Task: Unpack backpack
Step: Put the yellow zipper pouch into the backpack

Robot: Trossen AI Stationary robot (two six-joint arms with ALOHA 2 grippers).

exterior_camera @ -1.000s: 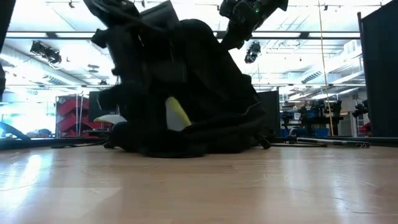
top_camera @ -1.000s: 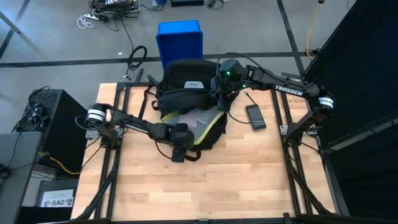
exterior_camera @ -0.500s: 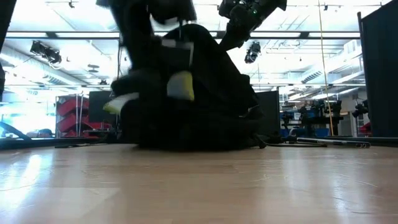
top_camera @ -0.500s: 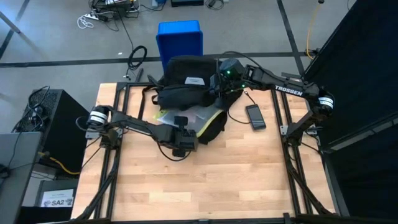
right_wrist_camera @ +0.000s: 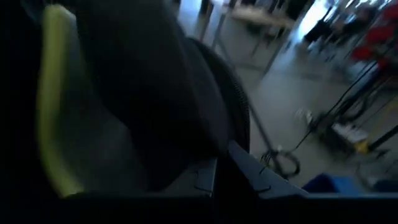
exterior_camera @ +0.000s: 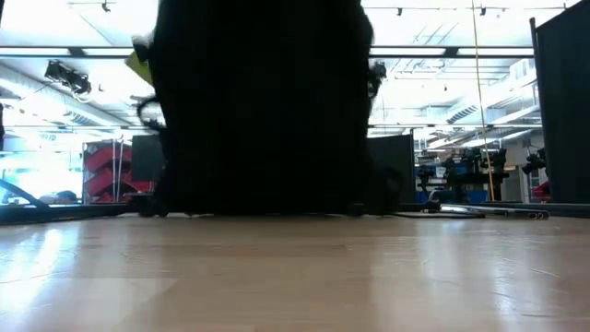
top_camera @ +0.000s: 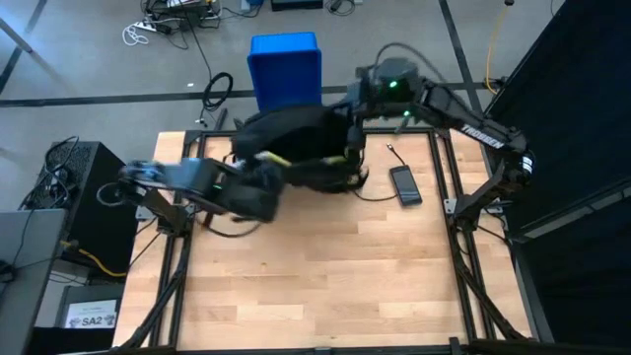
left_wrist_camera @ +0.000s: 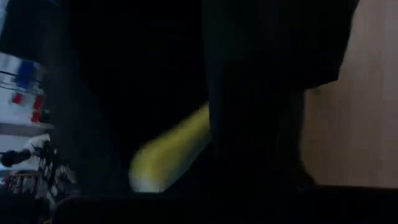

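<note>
While the black backpack stands at the upper centre of the high view, on the table's far edge, the right gripper holds its upper right side, jaws clamped on fabric. Left gripper, jaws together, sits against the lower left side. A smartphone lies right of the backpack; a blue bin stands beyond the table.

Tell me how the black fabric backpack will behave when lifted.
The black fabric backpack is probably floppy: it looks bunched and sagging between the left claw and the right claw. It likely tips or slumps easily if released, and its loose cords on the table could drag or snag.
</note>
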